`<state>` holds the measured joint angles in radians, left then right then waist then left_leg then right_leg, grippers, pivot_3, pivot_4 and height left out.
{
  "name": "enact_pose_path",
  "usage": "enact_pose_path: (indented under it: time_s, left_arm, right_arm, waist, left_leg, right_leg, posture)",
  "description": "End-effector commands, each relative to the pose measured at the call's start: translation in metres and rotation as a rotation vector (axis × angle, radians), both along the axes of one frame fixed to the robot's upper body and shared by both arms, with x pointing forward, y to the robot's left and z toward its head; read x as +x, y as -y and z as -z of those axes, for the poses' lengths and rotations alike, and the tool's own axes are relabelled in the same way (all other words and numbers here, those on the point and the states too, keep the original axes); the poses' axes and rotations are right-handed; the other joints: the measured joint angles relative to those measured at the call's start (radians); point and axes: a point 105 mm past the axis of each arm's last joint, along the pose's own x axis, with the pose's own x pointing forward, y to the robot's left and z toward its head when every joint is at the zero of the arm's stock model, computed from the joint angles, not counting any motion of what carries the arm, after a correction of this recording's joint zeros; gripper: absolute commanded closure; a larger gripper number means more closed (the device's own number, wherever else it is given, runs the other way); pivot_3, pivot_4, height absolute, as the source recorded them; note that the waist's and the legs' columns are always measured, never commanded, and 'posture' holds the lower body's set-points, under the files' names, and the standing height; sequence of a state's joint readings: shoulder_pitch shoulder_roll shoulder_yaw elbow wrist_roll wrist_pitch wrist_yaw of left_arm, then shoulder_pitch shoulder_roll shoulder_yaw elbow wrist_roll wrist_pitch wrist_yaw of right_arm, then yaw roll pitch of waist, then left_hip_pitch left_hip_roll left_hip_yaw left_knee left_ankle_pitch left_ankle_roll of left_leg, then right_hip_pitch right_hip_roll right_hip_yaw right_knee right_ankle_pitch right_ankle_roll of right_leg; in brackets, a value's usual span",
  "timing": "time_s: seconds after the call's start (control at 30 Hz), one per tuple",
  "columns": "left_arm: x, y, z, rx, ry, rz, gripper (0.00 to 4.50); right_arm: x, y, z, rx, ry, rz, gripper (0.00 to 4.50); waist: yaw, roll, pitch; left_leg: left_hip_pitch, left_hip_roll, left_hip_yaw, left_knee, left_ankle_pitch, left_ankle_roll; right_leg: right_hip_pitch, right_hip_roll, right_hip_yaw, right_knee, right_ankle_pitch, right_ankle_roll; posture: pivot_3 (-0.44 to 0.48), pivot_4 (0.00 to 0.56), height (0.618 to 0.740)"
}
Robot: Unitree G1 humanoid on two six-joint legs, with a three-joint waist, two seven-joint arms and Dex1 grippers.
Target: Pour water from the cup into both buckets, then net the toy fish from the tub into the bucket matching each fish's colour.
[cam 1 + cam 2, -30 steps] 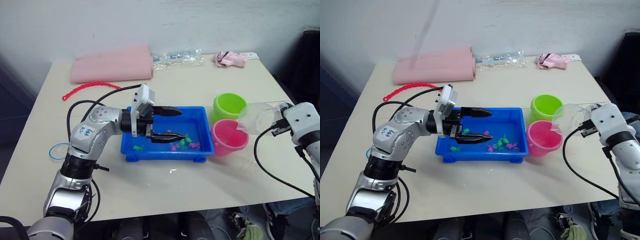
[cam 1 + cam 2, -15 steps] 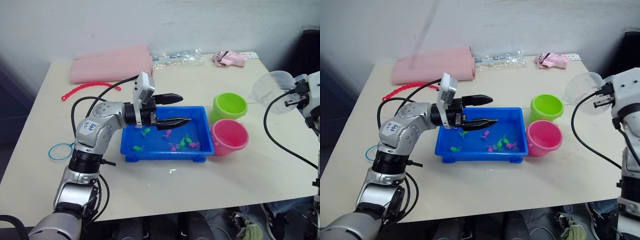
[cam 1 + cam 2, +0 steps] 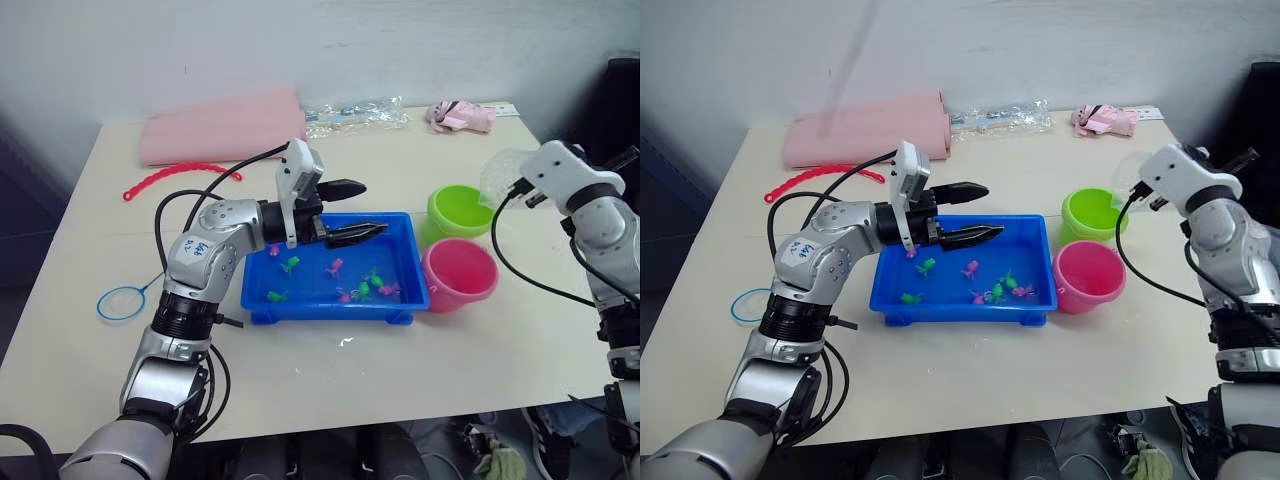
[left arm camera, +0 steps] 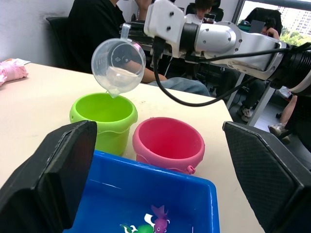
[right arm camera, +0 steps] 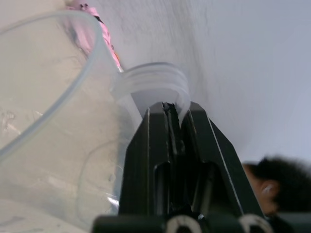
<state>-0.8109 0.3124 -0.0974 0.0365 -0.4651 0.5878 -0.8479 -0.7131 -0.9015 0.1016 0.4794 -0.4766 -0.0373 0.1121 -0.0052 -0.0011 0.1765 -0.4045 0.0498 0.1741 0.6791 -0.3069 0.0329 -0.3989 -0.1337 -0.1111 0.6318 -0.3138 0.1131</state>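
Tilting over the green bucket, the cup hangs by its handle in the right hand, lip just above the rim. If the tilt overshoots, water may land on the worktop or in the pink bucket. The left hand hovers wide, empty, over the tub.

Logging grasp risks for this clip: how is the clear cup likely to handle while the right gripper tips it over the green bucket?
The cup looks thin-walled and rigid, probably light. The right gripper is shut on its thin handle alone, so it might swivel or slip. Water inside sits toward the lip above the green bucket, so the load likely shifts as it tilts.
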Motion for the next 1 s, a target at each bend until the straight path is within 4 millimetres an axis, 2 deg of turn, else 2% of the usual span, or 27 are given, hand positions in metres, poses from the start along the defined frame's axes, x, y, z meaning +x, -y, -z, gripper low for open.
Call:
enact_pose_path:
  time_s: [0.03, 0.13, 0.27, 0.43, 0.67, 0.77, 0.9, 1.0]
  left_arm:
    - [-0.011, 0.004, -0.01, -0.017, 0.053, 0.033, 0.0]
    - [-0.011, 0.004, -0.011, -0.019, 0.052, 0.032, 0.0]
    - [-0.011, 0.004, -0.01, -0.02, 0.05, 0.032, 0.0]
    - [-0.013, 0.005, -0.009, -0.022, 0.047, 0.041, 0.0]
    - [-0.012, 0.006, -0.009, -0.027, 0.048, 0.041, 0.0]
    - [-0.012, 0.006, -0.009, -0.027, 0.048, 0.041, 0.0]
    - [-0.012, 0.005, -0.008, -0.023, 0.049, 0.046, 0.0]
    - [-0.013, 0.004, -0.008, -0.02, 0.051, 0.048, 0.0]
  right_arm:
    - [-0.004, -0.013, -0.03, -0.267, 0.103, -0.044, 4.33]
    - [-0.004, -0.019, -0.03, -0.384, 0.111, -0.068, 4.33]
    - [-0.004, -0.022, -0.031, -0.432, 0.123, -0.084, 4.33]
    - [-0.004, -0.034, -0.034, -0.571, 0.137, -0.128, 4.33]
    - [-0.005, -0.043, -0.041, -0.621, 0.174, -0.161, 4.33]
    - [-0.004, -0.042, -0.042, -0.592, 0.179, -0.161, 4.33]
    - [-0.004, -0.025, -0.041, -0.333, 0.171, -0.13, 4.33]
    - [-0.009, -0.005, -0.038, -0.038, 0.169, -0.094, 4.33]
  waist:
    - [-0.003, 0.0, 0.0]
    - [-0.006, 0.0, 0.0]
    - [-0.008, 0.0, 0.0]
    - [-0.01, 0.0, 0.0]
    - [-0.016, 0.0, 0.0]
    - [-0.02, 0.0, 0.0]
    - [-0.022, 0.0, 0.0]
    - [-0.019, 0.0, 0.0]
  left_leg:
    - [0.0, 0.0, 0.0, 0.0, 0.0, 0.0]
    - [0.0, 0.001, 0.0, 0.0, 0.0, 0.0]
    - [0.0, 0.001, 0.0, 0.001, 0.0, 0.0]
    - [0.0, 0.001, 0.0, 0.0, 0.0, 0.0]
    - [0.0, 0.002, 0.0, 0.0, 0.0, 0.0]
    - [0.0, 0.002, 0.0, 0.0, 0.0, 0.0]
    - [0.0, 0.001, 0.0, 0.0, 0.0, 0.0]
    - [0.0, 0.001, 0.0, 0.0, 0.0, 0.0]
  right_leg:
    - [0.0, 0.0, 0.0, 0.0, 0.0, 0.0]
    - [-0.001, 0.0, 0.0, 0.0, 0.0, 0.0]
    - [0.0, 0.001, 0.0, 0.001, 0.0, 0.0]
    - [0.0, 0.001, 0.0, 0.001, 0.0, 0.0]
    - [0.0, 0.001, 0.0, 0.001, 0.0, 0.0]
    - [0.0, 0.001, 0.0, 0.0, 0.0, 0.0]
    - [0.0, 0.001, 0.0, 0.0, 0.0, 0.0]
    - [0.0, 0.001, 0.0, 0.0, 0.0, 0.0]
  posture:
    - [0.0, 0.15, 0.738]
    - [0.0, 0.15, 0.738]
    - [0.0, 0.15, 0.738]
    - [0.0, 0.15, 0.738]
    - [0.0, 0.15, 0.738]
    - [0.0, 0.15, 0.738]
    - [0.0, 0.15, 0.738]
    - [0.0, 0.15, 0.738]
